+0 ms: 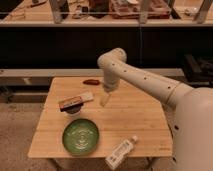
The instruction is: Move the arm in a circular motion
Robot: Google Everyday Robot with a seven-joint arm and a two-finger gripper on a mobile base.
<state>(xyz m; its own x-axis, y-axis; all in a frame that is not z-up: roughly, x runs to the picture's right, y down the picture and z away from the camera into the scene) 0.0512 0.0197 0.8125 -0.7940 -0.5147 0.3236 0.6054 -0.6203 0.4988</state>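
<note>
A large cream-white robot arm (pixel 145 82) reaches in from the right over a small wooden bench (pixel 140 125). Its bulbous elbow joint is raised above the bench's back edge, and the last segment points down. The pale, tapered gripper (pixel 104 99) hangs over the middle of the bench's back half. It holds nothing visible, and it is not possible to tell whether it is open or closed. A flat packet (pixel 76 102) lies just left of the gripper, toward the left edge. A small reddish-brown object (pixel 91 81) sits at the back edge. A green plate (pixel 81 136) rests near the front-left corner. A white bottle (pixel 120 152) lies on its side at the front edge.
</note>
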